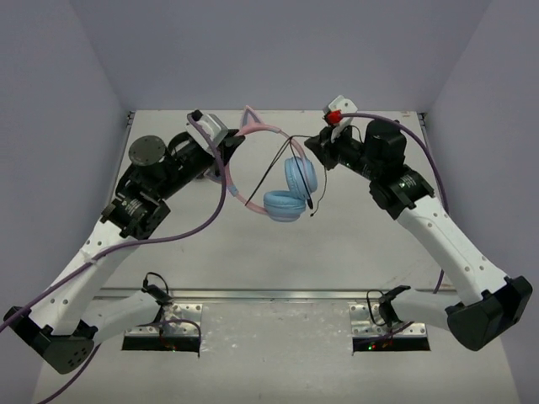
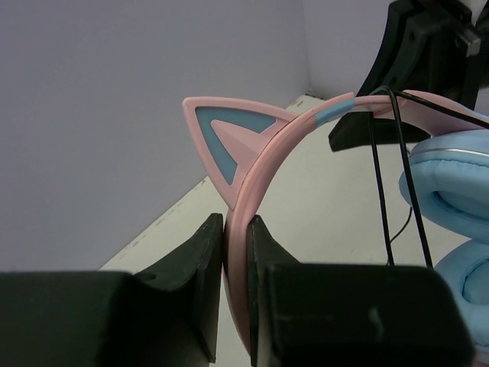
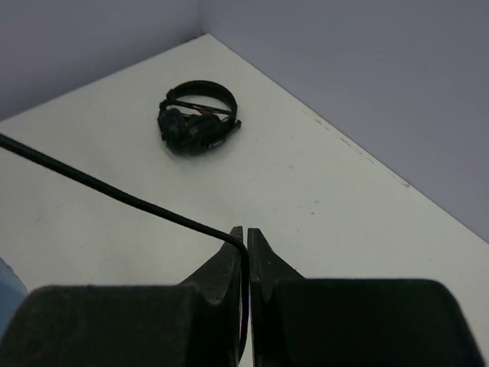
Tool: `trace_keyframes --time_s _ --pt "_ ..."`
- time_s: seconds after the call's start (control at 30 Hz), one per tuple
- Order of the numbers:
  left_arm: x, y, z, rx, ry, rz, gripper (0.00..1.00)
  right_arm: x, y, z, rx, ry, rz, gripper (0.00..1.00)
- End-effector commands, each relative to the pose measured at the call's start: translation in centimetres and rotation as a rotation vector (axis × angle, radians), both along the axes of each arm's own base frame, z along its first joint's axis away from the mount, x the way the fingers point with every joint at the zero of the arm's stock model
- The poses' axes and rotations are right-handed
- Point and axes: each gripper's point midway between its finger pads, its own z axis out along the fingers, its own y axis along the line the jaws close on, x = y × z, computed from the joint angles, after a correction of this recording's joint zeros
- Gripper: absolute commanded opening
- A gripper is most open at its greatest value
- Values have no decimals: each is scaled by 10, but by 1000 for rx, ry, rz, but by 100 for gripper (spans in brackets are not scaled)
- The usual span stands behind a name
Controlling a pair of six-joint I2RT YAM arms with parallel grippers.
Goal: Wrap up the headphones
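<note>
The headphones (image 1: pixel 282 189) hang above the middle of the table, held up by the left arm alone. My left gripper (image 2: pixel 238 229) is shut on the pink headband (image 2: pixel 263 172) just below a cat ear (image 2: pixel 225 134); from above, this left gripper (image 1: pixel 226 160) sits at the band's left side. The light blue ear cups (image 2: pixel 451 168) hang to the right of it. The thin black cable (image 3: pixel 114 187) runs from the left into my right gripper (image 3: pixel 245 233), which is shut on it. Seen from above, the right gripper (image 1: pixel 313 145) is beside the band's far end, and cable (image 1: pixel 271 168) loops down over the band.
All-black headphones (image 3: pixel 197 118) lie on the table near the back left corner. Grey walls close the table on three sides. A metal rail (image 1: pixel 269 295) crosses the near edge between the arm bases.
</note>
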Motion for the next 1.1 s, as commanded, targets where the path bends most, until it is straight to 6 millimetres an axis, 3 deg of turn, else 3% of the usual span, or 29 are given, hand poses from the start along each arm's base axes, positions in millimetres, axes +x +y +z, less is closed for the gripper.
trace_keyframes --time_s 0.0,0.1,0.13,0.17,0.27,0.33,0.37,0.5,0.57,0.7,0.83,0.87,0.9,0.93,1.03,1.07 --pt "-33 2 84 -229 -86 -80 0 -10 15 10 135 -21 94 5" --pt "-42 7 107 -316 -64 -97 0 -29 35 10 248 -12 232 12" --pt "-48 10 120 -371 -55 -104 0 -32 41 20 293 -54 271 13" --pt "-49 13 126 -405 -46 -91 0 -40 47 4 312 -16 323 13" --pt "-54 21 148 -506 -18 -76 0 -53 64 1 443 30 435 11" --pt "-48 21 151 -558 38 -57 0 -63 74 10 535 41 505 10" --pt "-49 26 164 -587 29 -40 0 -67 78 3 552 59 528 6" --pt "-34 45 175 -708 105 89 0 -87 103 -15 611 117 601 6" --pt "-16 56 170 -750 153 204 0 -93 110 -23 614 123 611 6" --pt "-4 61 181 -787 177 268 0 -116 131 -34 622 133 667 2" --pt "15 82 185 -790 160 431 0 -132 138 -35 646 137 692 1" --pt "22 87 184 -783 152 482 0 -138 136 -44 646 155 684 1" --pt "37 87 171 -744 174 541 0 -146 137 -46 651 160 685 1" --pt "39 96 175 -760 163 593 1 -149 136 -50 649 170 673 1" --pt "63 97 151 -760 199 689 0 -168 139 -63 599 196 652 1" --pt "68 96 145 -766 210 709 0 -170 138 -58 598 182 635 1"
